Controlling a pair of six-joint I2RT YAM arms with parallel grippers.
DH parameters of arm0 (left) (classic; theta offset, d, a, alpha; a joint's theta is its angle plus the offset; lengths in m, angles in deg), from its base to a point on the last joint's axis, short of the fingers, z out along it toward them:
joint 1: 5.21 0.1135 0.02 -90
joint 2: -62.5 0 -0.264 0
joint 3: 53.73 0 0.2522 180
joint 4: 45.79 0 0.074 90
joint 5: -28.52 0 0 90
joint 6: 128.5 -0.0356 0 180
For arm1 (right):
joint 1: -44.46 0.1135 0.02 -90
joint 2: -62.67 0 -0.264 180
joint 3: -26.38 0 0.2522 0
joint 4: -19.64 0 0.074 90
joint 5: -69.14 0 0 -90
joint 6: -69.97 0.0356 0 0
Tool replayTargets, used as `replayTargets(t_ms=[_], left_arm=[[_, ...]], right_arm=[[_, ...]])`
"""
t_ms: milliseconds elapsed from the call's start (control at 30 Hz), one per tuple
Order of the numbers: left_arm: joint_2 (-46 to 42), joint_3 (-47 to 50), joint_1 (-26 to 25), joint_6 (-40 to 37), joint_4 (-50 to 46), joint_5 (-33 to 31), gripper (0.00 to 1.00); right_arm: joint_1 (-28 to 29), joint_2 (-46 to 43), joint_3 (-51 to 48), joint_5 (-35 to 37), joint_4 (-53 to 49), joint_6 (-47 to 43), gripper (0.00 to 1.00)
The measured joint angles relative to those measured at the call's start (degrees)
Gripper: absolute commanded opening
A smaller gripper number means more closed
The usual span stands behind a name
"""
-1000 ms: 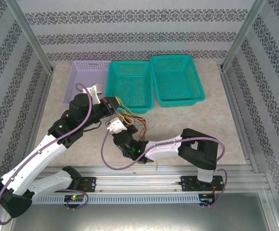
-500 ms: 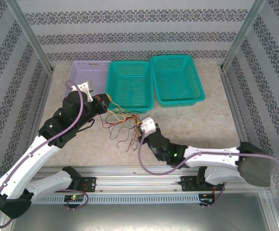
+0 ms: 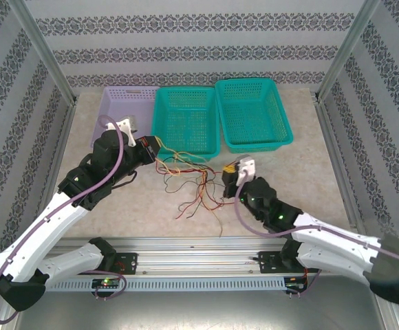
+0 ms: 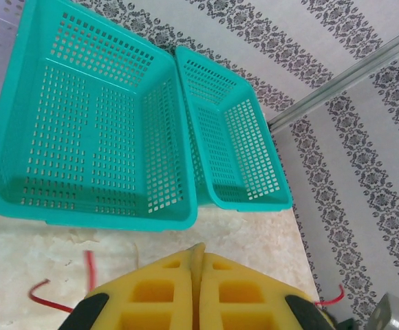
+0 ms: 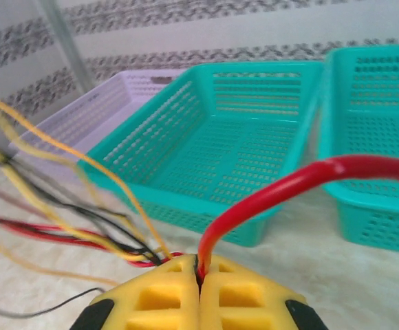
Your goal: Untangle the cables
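Right pincer (image 3: 228,173) swung right; cables (image 3: 188,180) spread beside teal basket (image 3: 186,155) rim.

No readable text, label, brand or number is showing anywhere; teal baskets (image 3: 186,124) are looking plain, walls (image 3: 199,41) are carrying ornament pattern only.

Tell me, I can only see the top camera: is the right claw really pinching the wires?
Observer: Yes. The right gripper is shut on the wires, and a red one arches up out of its tips.
Child: What other colours go in there?
Observer: Yellow and black ones only pass behind its left finger, from the left side.
Child: And the left claw?
Observer: The left gripper is squeezed shut, with bits of red wire poking out low on either side.
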Motion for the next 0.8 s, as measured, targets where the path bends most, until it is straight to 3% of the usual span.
replayTargets(t_ms=[200, 500, 800], left_arm=[[-0.22, 0.00, 0.00, -3.61, -2.75, -1.51, 0.00], [-0.46, -0.28, 0.50, -10.29, -10.95, -6.45, 0.00], [-2.62, -2.38, 6.84, -15.28, -17.40, -7.98, 0.00]], right_arm=[[-12.35, -7.58, 0.55, -5.55, -8.94, 3.93, 0.00], [-29.97, -6.51, 8.46, -12.41, -26.29, 8.46, 0.00], [-42.42, -6.32, 10.78, -14.78, -35.91, 10.86, 0.00]])
